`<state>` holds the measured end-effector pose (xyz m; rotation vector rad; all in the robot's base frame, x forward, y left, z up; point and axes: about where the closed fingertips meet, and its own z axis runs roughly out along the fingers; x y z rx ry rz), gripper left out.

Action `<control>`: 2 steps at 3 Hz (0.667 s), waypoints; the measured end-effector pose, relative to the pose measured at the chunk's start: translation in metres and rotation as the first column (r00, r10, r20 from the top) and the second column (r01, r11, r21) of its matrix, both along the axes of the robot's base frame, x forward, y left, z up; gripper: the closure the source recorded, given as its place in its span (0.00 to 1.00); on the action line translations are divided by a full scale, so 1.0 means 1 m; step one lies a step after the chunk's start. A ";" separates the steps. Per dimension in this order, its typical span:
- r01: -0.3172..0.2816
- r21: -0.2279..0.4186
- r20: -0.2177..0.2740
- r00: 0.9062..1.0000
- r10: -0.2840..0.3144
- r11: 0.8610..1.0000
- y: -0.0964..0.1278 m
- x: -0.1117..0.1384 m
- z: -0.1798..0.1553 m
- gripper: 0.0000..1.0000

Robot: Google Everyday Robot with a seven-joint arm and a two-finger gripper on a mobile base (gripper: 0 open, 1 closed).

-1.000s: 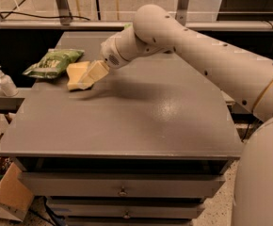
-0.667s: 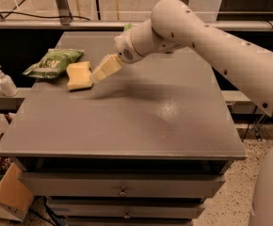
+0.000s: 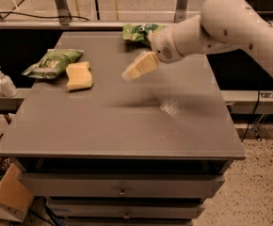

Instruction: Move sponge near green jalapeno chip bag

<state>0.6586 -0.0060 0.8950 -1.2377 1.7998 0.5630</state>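
Note:
The pale yellow sponge [image 3: 79, 76] lies flat on the grey table [image 3: 127, 121] at the back left. Its left edge touches the dark olive-green jalapeno chip bag [image 3: 53, 62], which lies just left of it. My gripper [image 3: 137, 68] hangs above the middle of the table, well to the right of the sponge and clear of it. Its cream fingers point down and to the left and hold nothing.
A brighter green bag [image 3: 141, 32] lies at the table's back edge behind my arm. A white pump bottle [image 3: 4, 81] stands on a ledge to the left. Cardboard boxes [image 3: 7, 199] sit on the floor at lower left. Drawers front the table below.
My gripper has drawn back to the right and upward. The sponge stays beside the olive-green bag.

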 end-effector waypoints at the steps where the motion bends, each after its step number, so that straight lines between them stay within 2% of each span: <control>1: 0.056 0.022 -0.021 0.998 -0.055 0.998 -0.058 -0.031 -0.001 0.00; 2: 0.100 0.026 -0.024 0.995 -0.099 0.995 -0.086 -0.036 -0.001 0.00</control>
